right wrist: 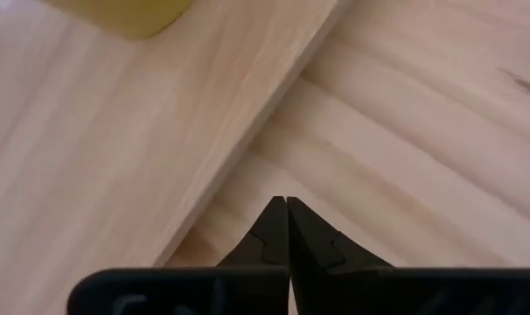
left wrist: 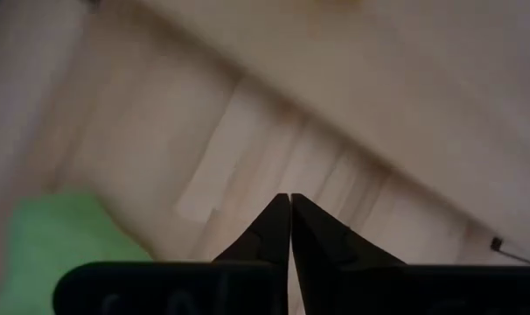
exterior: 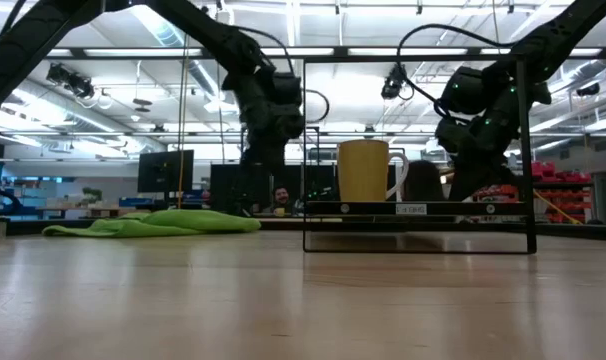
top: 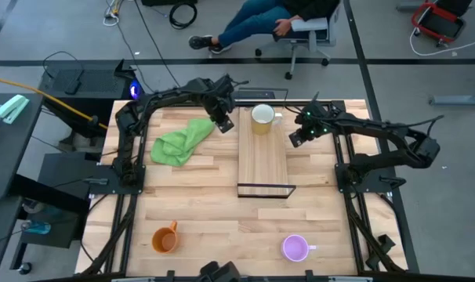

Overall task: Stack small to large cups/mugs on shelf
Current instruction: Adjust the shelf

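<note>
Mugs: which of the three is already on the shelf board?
The yellow mug with the white inside, standing at the far end of the light-wood shelf board. The orange mug and light purple mug sit on the tabletop's near edge.

Three mugs are counted: one yellow mug (top: 262, 119) on the shelf, one orange mug (top: 165, 239) and one purple mug (top: 295, 248) on the table. One shelf (top: 262, 160), one green cloth (top: 180, 142) and one table (top: 198, 211) are present. Two robot arms are counted, each with one gripper: left gripper (top: 224, 123) and right gripper (top: 296, 138).

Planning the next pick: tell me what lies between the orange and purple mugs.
Only bare tabletop separates the orange mug and purple mug, seen in the high view.
</note>
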Controlling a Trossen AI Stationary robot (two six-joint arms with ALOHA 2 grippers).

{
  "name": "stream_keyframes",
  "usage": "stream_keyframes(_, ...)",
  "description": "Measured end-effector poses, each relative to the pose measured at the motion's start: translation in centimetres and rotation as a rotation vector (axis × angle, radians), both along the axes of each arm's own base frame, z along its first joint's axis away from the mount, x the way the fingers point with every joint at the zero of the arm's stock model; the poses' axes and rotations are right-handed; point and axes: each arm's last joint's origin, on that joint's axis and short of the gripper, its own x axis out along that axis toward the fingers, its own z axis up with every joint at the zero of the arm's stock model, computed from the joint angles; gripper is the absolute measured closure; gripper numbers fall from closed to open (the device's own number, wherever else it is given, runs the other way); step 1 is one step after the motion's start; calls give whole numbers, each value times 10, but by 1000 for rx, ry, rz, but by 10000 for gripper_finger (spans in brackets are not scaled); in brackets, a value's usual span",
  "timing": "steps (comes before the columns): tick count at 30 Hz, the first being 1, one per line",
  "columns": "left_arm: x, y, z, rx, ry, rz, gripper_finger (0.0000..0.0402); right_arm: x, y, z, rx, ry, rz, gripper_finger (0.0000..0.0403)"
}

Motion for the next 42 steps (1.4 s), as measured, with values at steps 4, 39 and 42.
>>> stream_keyframes(4, -2, -9, -23, -31, 31, 13, 391, 4, -4, -7, 14, 0, 5, 403)
stream_keyframes(39, 26, -19, -45, 25, -130, 133, 391, 17, -6, -12, 55, -72, -13, 403)
stream_keyframes(42, 26, -20, -46, 21, -114, 135, 393, 17, -6, -12, 52, -76, -14, 403)
